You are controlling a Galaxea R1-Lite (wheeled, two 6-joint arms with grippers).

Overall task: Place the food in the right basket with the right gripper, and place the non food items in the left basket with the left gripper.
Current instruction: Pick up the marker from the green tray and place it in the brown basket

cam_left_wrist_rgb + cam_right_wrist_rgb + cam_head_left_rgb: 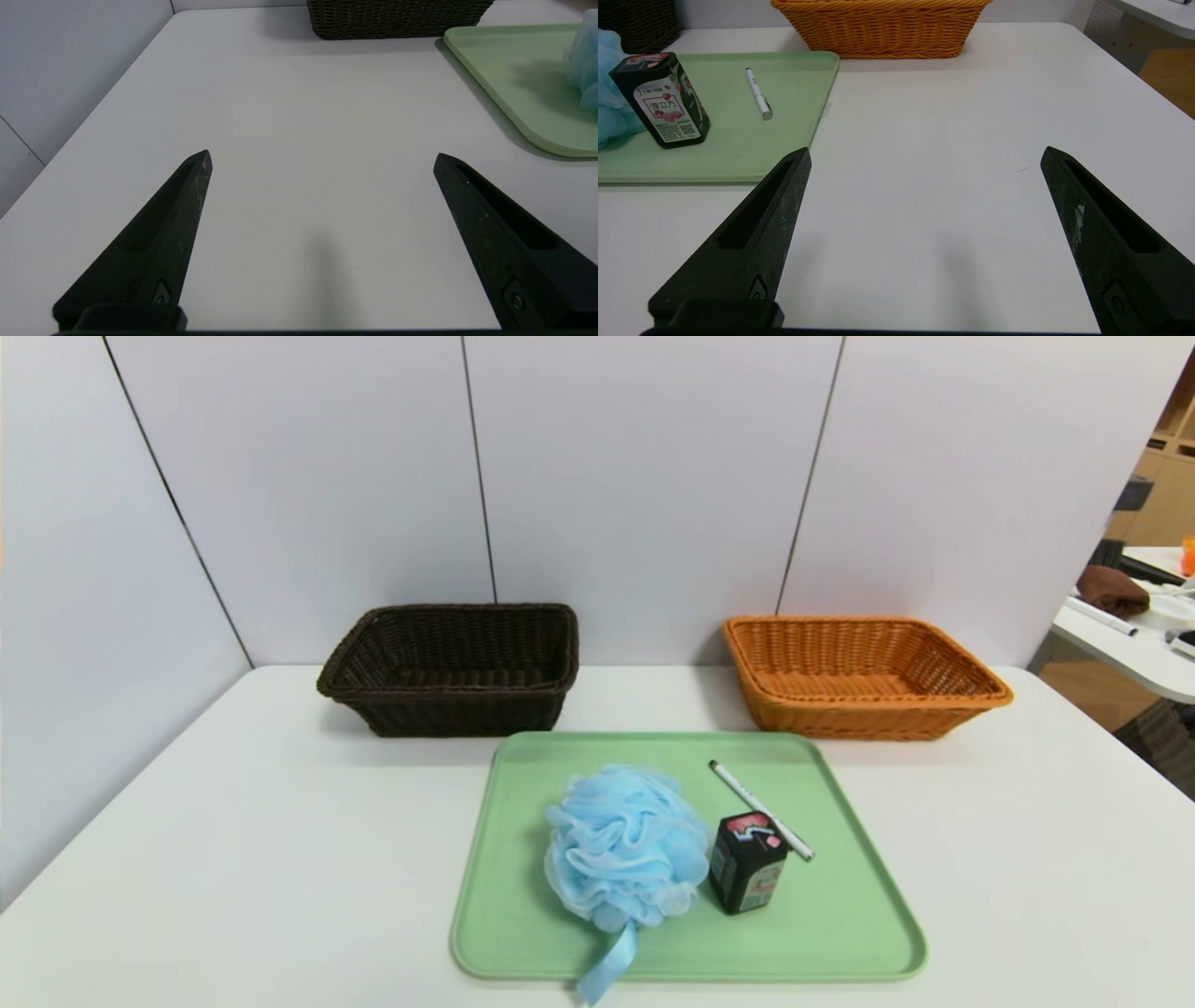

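Note:
A green tray (pixel 840 915) lies on the white table and carries a blue bath pouf (pixel 624 845), a small black food box (pixel 745 861) with a pink label, and a white pen (pixel 761 797). Behind it stand a dark brown basket (pixel 453 667) on the left and an orange basket (pixel 859 677) on the right. Neither arm shows in the head view. My left gripper (pixel 322 156) hovers open over bare table, left of the tray (pixel 509 70). My right gripper (pixel 924 154) hovers open over bare table, right of the tray (pixel 738 140), with the box (pixel 663 105) and pen (pixel 759 93) off to its side.
Pale wall panels close off the back and left of the table. Beyond the table's right edge stands another white desk (pixel 1134 649) with clutter. Bare tabletop (pixel 233 859) stretches on both sides of the tray.

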